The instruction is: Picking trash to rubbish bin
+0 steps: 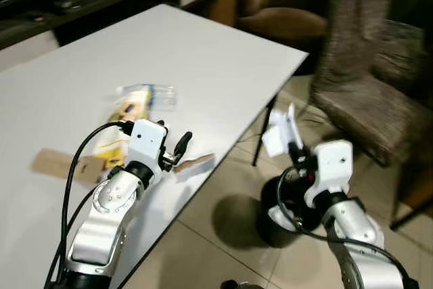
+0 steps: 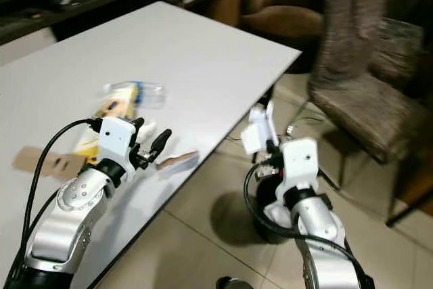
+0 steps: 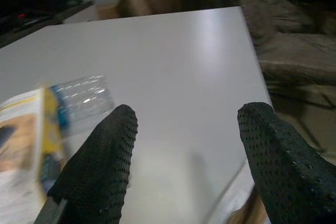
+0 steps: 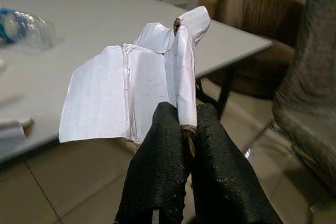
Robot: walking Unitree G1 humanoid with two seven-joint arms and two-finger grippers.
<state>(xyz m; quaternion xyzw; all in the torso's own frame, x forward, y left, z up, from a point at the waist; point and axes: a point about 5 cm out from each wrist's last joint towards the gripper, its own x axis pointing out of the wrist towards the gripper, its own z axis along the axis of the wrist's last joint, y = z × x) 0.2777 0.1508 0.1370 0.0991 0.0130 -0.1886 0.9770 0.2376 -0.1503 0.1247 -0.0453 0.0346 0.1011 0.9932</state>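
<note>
Right tool (image 4: 186, 124) pinching white paper (image 4: 131, 93), black bin (image 1: 287, 211) below; chairs (image 1: 365, 93) beyond

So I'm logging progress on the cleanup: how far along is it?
Some white trash already binned. In hand: the right gripper pinches white paper, above the floor near the black bin. Left on the table: plastic bottle, yellow box, brown card, with the left gripper open over them.

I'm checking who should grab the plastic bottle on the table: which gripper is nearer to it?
Left. The left gripper hovers open over the table, just short of the plastic bottle. The right gripper is off the table's edge, above the floor, pinching white paper.
</note>
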